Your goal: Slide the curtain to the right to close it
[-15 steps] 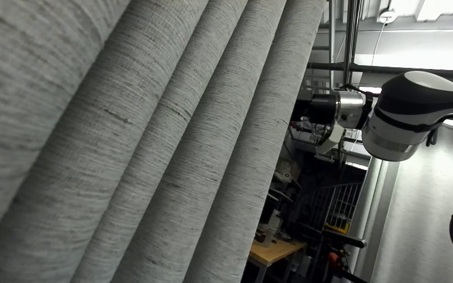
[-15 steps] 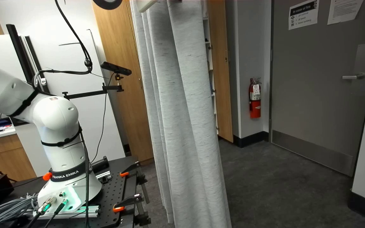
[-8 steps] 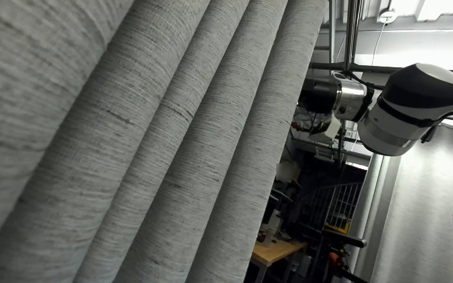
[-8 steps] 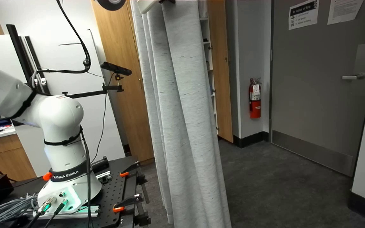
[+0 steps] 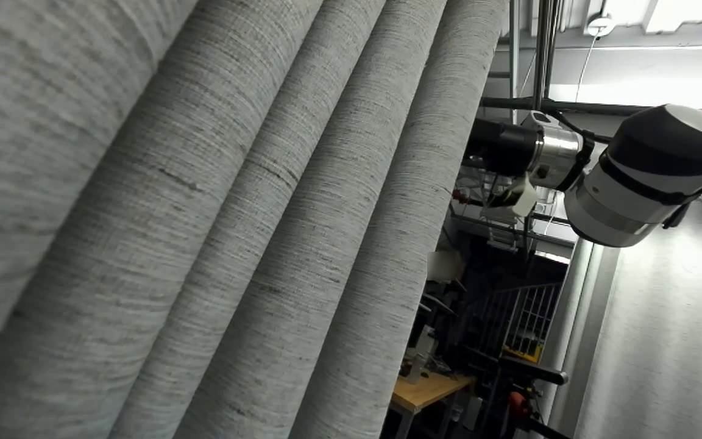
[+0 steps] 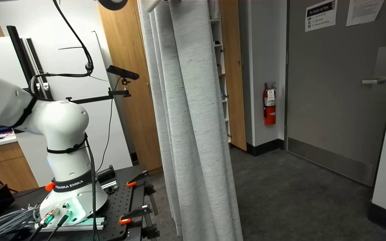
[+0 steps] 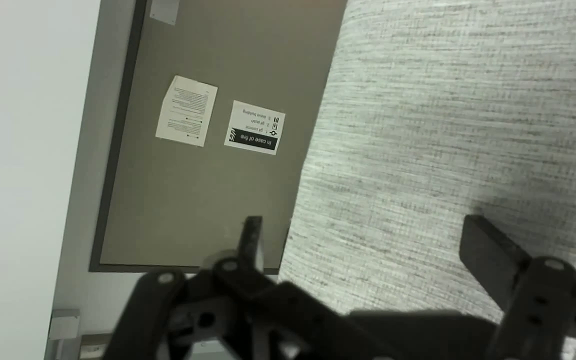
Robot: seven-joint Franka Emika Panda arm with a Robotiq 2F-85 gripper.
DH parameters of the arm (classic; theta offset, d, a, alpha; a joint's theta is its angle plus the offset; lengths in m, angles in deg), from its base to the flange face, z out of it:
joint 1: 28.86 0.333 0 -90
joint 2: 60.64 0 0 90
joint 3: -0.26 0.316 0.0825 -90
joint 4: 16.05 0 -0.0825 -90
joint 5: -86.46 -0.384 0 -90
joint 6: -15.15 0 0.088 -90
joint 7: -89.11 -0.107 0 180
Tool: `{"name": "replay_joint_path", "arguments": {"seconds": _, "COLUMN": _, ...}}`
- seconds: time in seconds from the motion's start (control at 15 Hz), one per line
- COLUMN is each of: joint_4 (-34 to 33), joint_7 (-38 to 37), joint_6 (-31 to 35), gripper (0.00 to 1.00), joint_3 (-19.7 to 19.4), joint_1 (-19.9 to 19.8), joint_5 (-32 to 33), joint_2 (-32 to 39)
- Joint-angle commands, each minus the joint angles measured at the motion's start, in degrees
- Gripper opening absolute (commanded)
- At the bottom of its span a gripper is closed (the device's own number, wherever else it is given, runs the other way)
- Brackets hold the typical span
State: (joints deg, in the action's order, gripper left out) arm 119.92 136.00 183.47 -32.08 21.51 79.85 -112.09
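my gripper (image 7: 363, 220) spread wide at edge of curtain (image 7: 448, 125); shallow bite could let it slip when i pull.

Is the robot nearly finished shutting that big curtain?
Not by the look of it. Done: the gripper is up by the curtain in the wrist view. In hand: probably lining up, as its fingers are spread open. Left: sliding the curtain across; the door shows uncovered beside it in an exterior view.
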Motion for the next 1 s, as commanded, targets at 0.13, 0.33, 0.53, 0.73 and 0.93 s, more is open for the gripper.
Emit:
{"name": "replay_joint_path", "arguments": {"seconds": 0.13, "joint_4": 3.5, "joint_7": 0.69, "joint_6": -5.01, "gripper": 1.0, "joint_3": 0.13, "joint_1": 0.41, "joint_5": 0.91, "joint_2": -7.52}}
{"name": "replay_joint_path", "arguments": {"seconds": 0.33, "joint_4": 4.11, "joint_7": 0.84, "joint_6": -6.77, "gripper": 1.0, "joint_3": 0.2, "joint_1": 0.42, "joint_5": 0.62, "joint_2": -9.39}}
{"name": "replay_joint_path", "arguments": {"seconds": 0.53, "joint_4": 4.03, "joint_7": 0.92, "joint_6": -7.01, "gripper": 1.0, "joint_3": -0.02, "joint_1": 0.98, "joint_5": 0.33, "joint_2": -10.1}}
{"name": "replay_joint_path", "arguments": {"seconds": 0.73, "joint_4": 2.28, "joint_7": 1.15, "joint_6": -2.47, "gripper": 1.0, "joint_3": -0.27, "joint_1": 4.1, "joint_5": 0.19, "joint_2": -7.43}}
{"name": "replay_joint_path", "arguments": {"seconds": 0.93, "joint_4": -0.01, "joint_7": 0.95, "joint_6": 1.97, "gripper": 1.0, "joint_3": -0.28, "joint_1": 10.81, "joint_5": 0.68, "joint_2": -3.79}}
